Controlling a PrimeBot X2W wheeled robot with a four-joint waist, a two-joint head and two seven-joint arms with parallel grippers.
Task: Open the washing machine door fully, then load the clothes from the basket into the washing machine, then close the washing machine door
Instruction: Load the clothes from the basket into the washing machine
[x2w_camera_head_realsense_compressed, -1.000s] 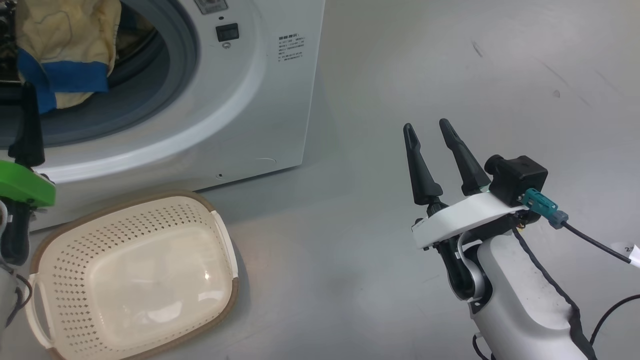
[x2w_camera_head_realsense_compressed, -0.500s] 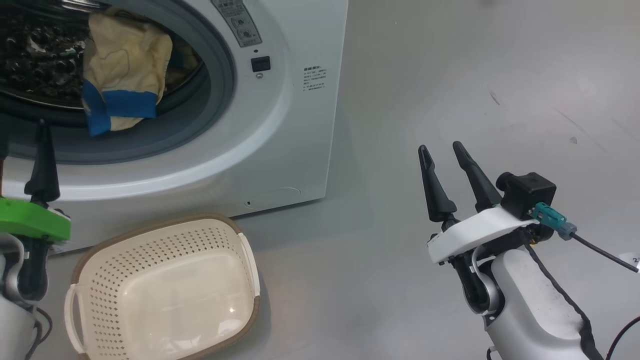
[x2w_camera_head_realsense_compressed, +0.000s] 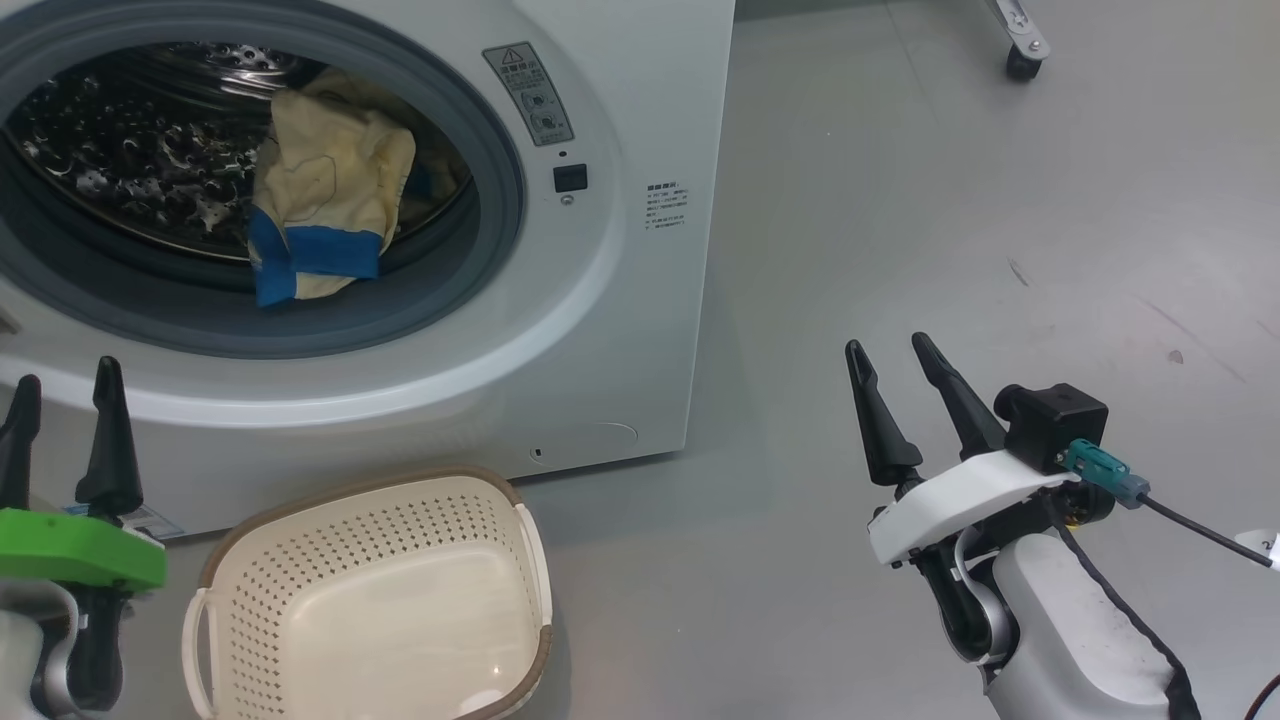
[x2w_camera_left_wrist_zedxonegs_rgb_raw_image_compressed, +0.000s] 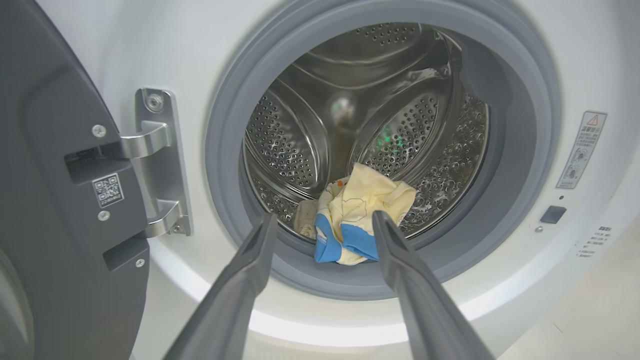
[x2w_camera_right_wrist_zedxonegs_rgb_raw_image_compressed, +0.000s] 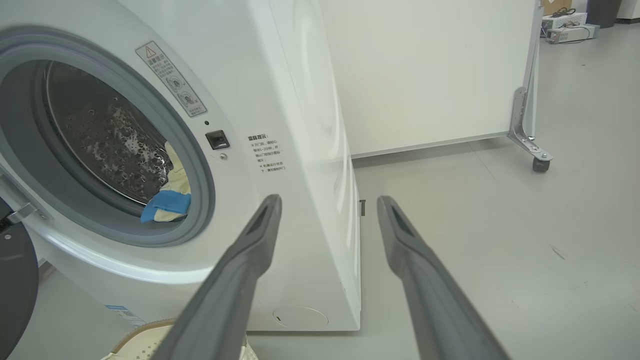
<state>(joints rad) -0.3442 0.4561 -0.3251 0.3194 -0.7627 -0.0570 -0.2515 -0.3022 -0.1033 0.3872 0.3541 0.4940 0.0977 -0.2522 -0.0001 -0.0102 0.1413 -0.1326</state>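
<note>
Soft yellow clothes (x2w_camera_head_realsense_compressed: 325, 185) (blue-banded) slump inside the perforated steel drum (x2w_camera_head_realsense_compressed: 130, 165).

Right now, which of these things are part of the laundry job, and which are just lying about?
Part of the job:
washing machine
its open door
yellow-and-blue clothes in the drum
cream basket on the floor

Just lying about:
white wheeled partition
gear in the far corner

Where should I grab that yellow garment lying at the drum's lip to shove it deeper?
Pinch the clothes at the bunched blue band, coming straight in from the front with the left gripper. That fold bulges outward onto the grey gasket, right between the open jaws.
</note>
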